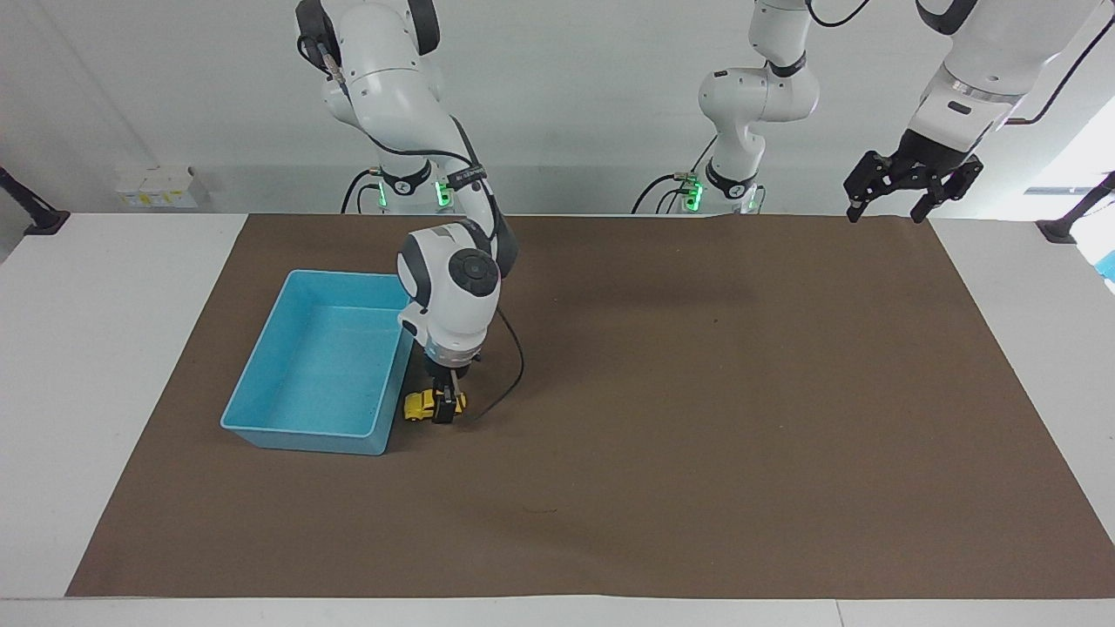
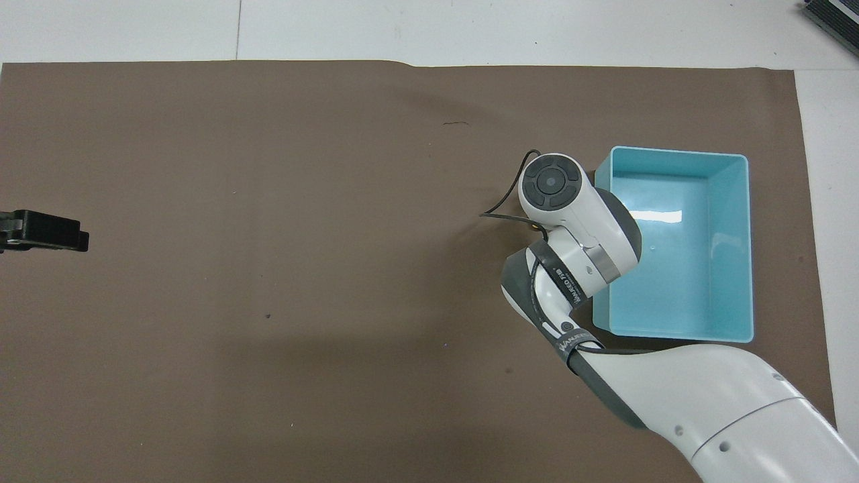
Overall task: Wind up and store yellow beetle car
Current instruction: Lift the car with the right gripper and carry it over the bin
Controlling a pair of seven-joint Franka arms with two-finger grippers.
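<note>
The yellow beetle car stands on the brown mat right beside the blue tray, at the tray's corner farthest from the robots. My right gripper is down at the car, at its end away from the tray, and touches it. In the overhead view the right wrist covers the car almost wholly, beside the tray. My left gripper is open and empty and waits in the air over the mat's edge at the left arm's end; its tip shows in the overhead view.
The brown mat covers most of the white table. The tray holds nothing. A black cable loops from the right wrist down beside the car.
</note>
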